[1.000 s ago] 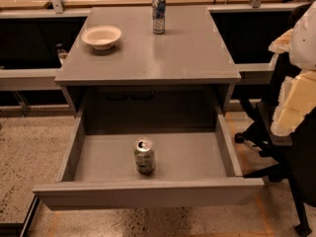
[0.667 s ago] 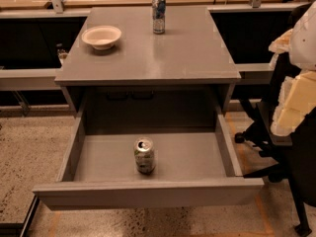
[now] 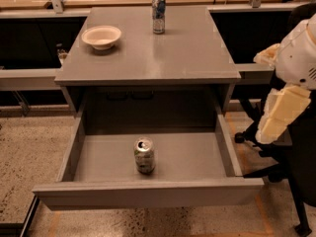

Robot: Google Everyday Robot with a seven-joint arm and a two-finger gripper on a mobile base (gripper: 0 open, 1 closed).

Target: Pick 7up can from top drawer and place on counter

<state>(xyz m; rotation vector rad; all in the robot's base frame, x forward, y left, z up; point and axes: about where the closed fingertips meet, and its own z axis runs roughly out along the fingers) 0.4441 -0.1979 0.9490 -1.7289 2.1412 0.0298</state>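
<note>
A: Two cans in view. Which one is the task's?
B: The green can (image 3: 144, 155), short, silver and green. It stands upright on the bottom of the drawer (image 3: 148, 194), about the middle side to side and nearer the front panel than the back. Its silver top with the tab faces up.
A: And the drawer?
B: Pulled out under the counter (image 3: 192, 53), with the flat front panel toward the camera.
A: The other can?
B: The blue can (image 3: 158, 15) is taller and stands upright well in from the counter's far edge, near the centre. A pale bowl (image 3: 101, 36) sits to its left on the counter, apart from it.
A: Gripper?
B: The gripper (image 3: 280, 113) is at the right edge of the view. It is outside the drawer, beside the counter's right side and over the speckled floor (image 3: 29, 147), well apart from the green can.
A: Open or closed? Holding anything?
B: Fully open. Only the white arm (image 3: 298, 53) and some cream parts show. The green can stands free in the drawer, nothing touching it.
</note>
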